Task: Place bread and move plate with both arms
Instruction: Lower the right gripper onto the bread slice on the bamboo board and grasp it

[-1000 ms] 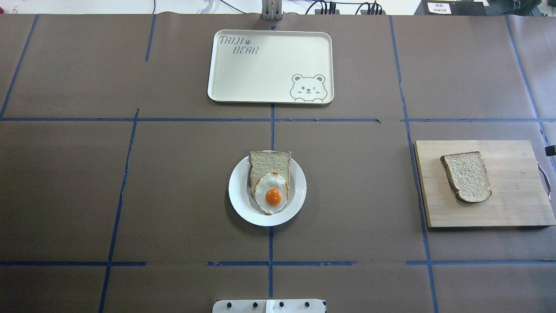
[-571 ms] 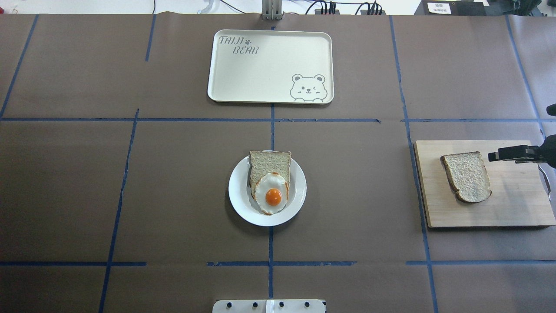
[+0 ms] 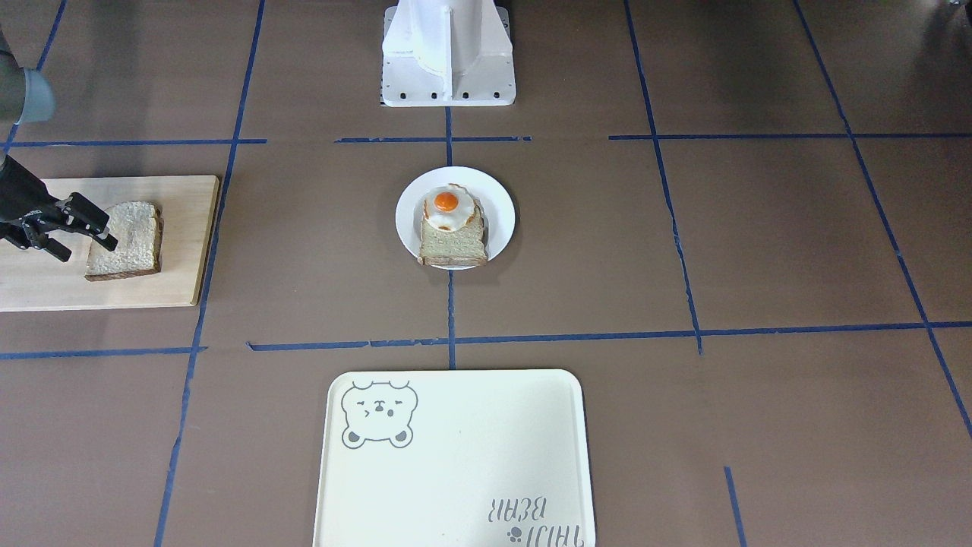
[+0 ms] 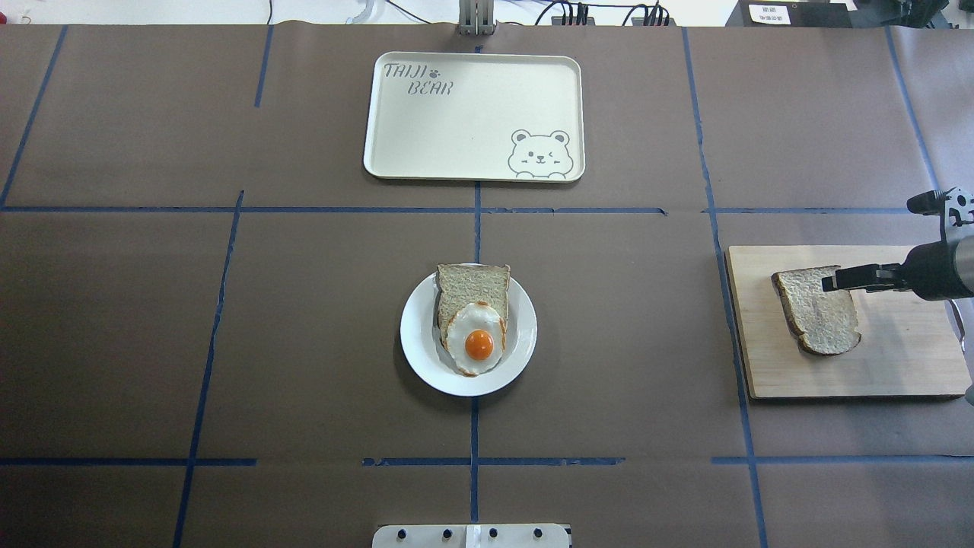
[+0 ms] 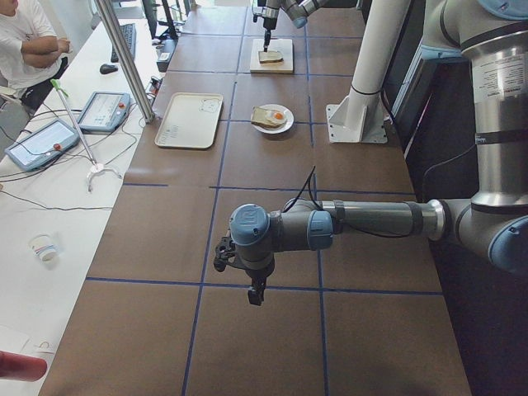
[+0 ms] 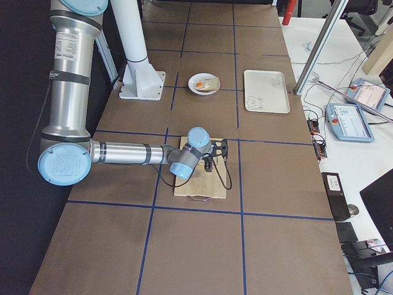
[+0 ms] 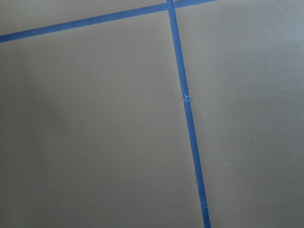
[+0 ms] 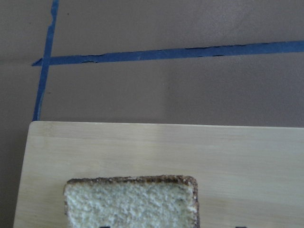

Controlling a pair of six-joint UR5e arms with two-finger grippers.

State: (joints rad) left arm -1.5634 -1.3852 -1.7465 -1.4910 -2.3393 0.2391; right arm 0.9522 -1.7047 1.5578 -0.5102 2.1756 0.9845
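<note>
The bread (image 4: 818, 312), thin with a dark brown crust, lies flat on a wooden cutting board (image 4: 898, 358) at the table's right; it also shows in the front view (image 3: 129, 239). My right gripper (image 4: 829, 282) hovers over the bread's far edge, open and empty, with its jaws spread about a slice's width in the front view (image 3: 93, 241). The right wrist view shows the bread's crust edge (image 8: 130, 199) just below the camera. The white plate (image 4: 468, 329) sits at the table's middle. My left gripper (image 5: 256, 293) shows only in the exterior left view, far from the plate; I cannot tell whether it is open or closed.
The plate carries a thicker, paler slice (image 4: 472, 283) with a fried egg (image 4: 475, 339) on it. A cream tray (image 4: 473, 116) with a bear drawing lies beyond the plate. The white pedestal base (image 3: 448, 53) stands on the robot's side. Blue tape lines cross the brown table.
My right arm has come in from the right edge and moved left across the cutting board, until the gripper is over the bread. The bread, plate and tray have not moved.
</note>
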